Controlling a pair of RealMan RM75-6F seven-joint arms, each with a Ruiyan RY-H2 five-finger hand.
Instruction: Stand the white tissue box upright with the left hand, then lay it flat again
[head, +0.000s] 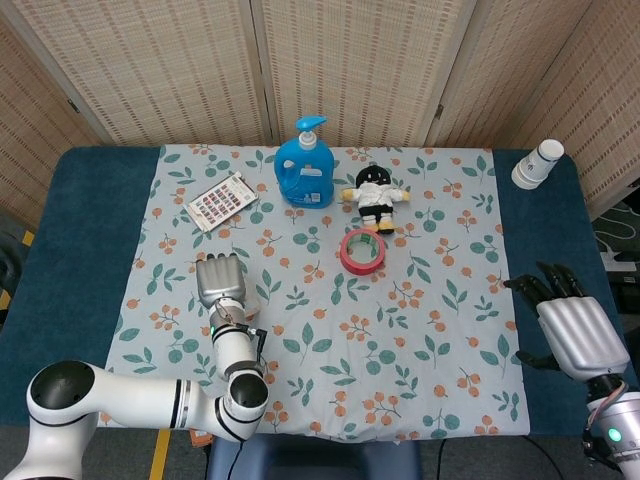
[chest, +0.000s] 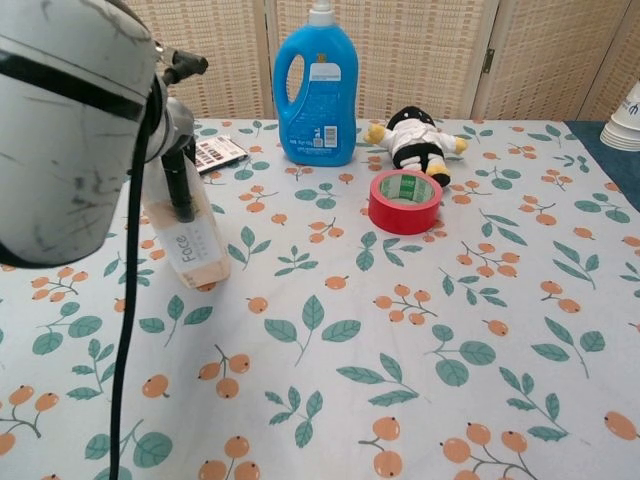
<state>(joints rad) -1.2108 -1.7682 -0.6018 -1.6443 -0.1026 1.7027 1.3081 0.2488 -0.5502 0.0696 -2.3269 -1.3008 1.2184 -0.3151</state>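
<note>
The left hand (head: 220, 282) grips the tilted tissue box (chest: 187, 243), fingers clamped on it; the right hand (head: 572, 327) rests apart, fingers spread

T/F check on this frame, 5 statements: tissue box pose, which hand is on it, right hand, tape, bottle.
1. The tissue box lies flat on the cloth. False: it stands on end, tilted, with its top toward the left hand.
2. The left hand is on the tissue box. True.
3. The right hand holds the paper cup. False: it is empty with its fingers spread, far from the cup.
4. The red tape roll lies in front of the plush doll. True.
5. The blue detergent bottle has tipped over. False: it stands upright.
</note>
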